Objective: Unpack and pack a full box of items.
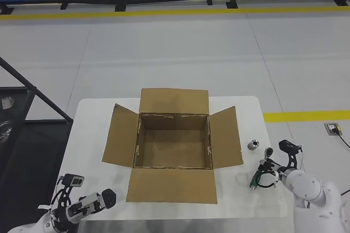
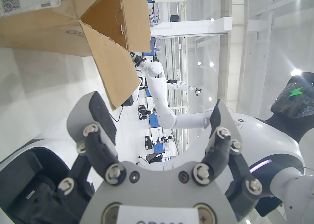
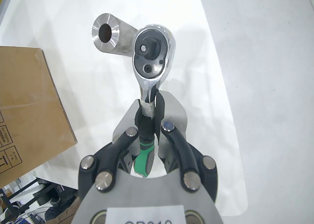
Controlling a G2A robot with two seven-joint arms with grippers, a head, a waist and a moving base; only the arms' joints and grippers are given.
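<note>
An open cardboard box (image 1: 174,148) stands in the middle of the white table (image 1: 245,110) with its four flaps spread out; its inside looks bare. To the right of it my right gripper (image 3: 149,102) is shut on a ratchet wrench (image 3: 152,53) with a green and black handle, seen from above as the ratchet wrench (image 1: 262,173) near the table's right front. A steel cylinder with a bore (image 3: 111,36) lies just beyond the wrench head, also seen as the cylinder (image 1: 254,144). My left gripper (image 2: 157,114) stands open and empty off the table's front left corner, below the box (image 2: 73,14).
A black frame (image 1: 23,93) stands on the floor left of the table. A yellow floor line (image 1: 312,115) runs off to the right. Bare table surface lies on both sides of the box.
</note>
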